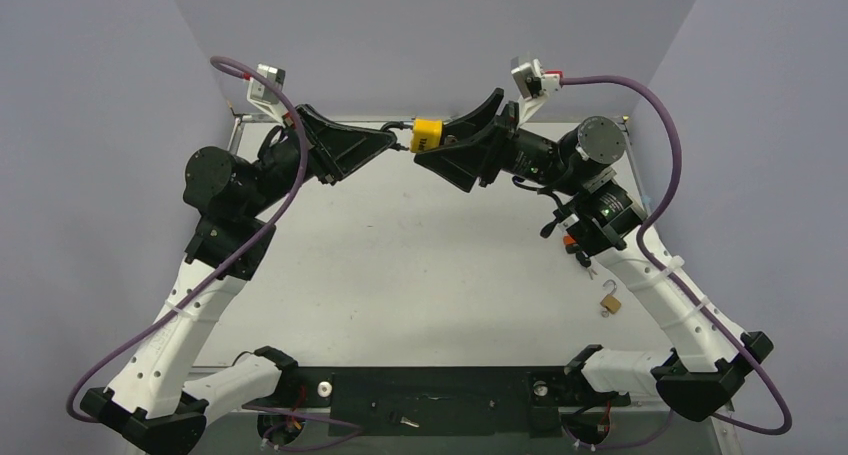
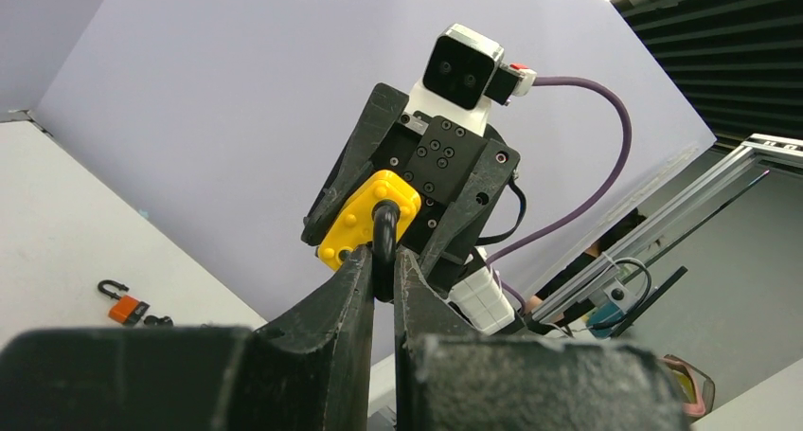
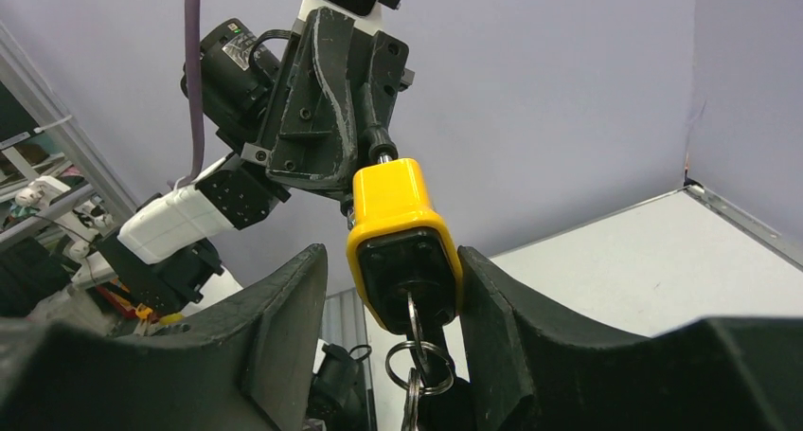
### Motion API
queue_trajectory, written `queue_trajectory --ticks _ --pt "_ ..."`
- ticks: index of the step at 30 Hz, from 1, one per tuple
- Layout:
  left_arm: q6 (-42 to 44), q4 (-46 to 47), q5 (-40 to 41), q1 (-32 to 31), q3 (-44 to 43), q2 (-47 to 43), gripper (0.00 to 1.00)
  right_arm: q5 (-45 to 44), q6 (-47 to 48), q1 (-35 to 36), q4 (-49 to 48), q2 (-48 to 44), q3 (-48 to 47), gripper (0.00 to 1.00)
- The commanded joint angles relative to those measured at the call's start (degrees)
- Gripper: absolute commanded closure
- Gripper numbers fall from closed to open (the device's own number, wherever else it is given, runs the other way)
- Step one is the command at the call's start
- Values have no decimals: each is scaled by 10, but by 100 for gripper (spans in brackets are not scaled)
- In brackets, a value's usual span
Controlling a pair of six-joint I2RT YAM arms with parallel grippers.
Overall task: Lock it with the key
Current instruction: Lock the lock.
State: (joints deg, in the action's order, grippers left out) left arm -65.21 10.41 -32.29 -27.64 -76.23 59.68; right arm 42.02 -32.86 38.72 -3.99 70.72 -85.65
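Observation:
A yellow padlock (image 1: 427, 133) hangs in the air over the far side of the table, between both raised arms. My left gripper (image 2: 381, 260) is shut on its black shackle (image 2: 383, 227). My right gripper (image 3: 390, 256) stands around the padlock's body (image 3: 398, 218). Its right finger (image 3: 492, 308) lies against the body, while a gap shows at the left finger (image 3: 284, 308). The key (image 3: 414, 310) sits in the keyhole on the padlock's underside. Its ring (image 3: 421, 360) dangles between my right fingers.
A small brass padlock (image 1: 610, 303) lies on the white table (image 1: 400, 265) at the right, beside my right arm. An orange padlock (image 2: 125, 309) with an open shackle lies further back on the right. Purple cables loop off both wrists.

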Motion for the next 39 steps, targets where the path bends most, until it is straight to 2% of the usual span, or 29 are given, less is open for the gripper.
queue_trajectory --ticks 1,9,13,21,24,25,27,31,39 --pt "11 32 -3 2 -6 -12 100 0 -17 4 -62 -26 -2 53" --pt "10 32 -7 2 0 -11 100 -13 -14 5 -61 -29 3 53" --pt "10 33 -8 2 2 -11 100 -15 -14 6 -59 -25 1 57" --pt "20 22 -10 2 2 -10 100 -17 -8 7 -39 -29 5 85" --pt "43 -1 -23 2 -1 -5 100 -20 -11 7 -29 -34 6 100" --pt "52 -24 -24 2 -1 -6 100 -21 -17 7 -27 -37 8 100" --pt "84 -61 -19 2 2 -12 90 -20 -31 7 -30 -44 17 100" --pt "132 -118 -23 2 9 -24 80 -22 -56 11 -36 -59 41 100" --pt "167 -142 -81 2 8 -33 75 -32 -55 14 -10 -81 76 100"
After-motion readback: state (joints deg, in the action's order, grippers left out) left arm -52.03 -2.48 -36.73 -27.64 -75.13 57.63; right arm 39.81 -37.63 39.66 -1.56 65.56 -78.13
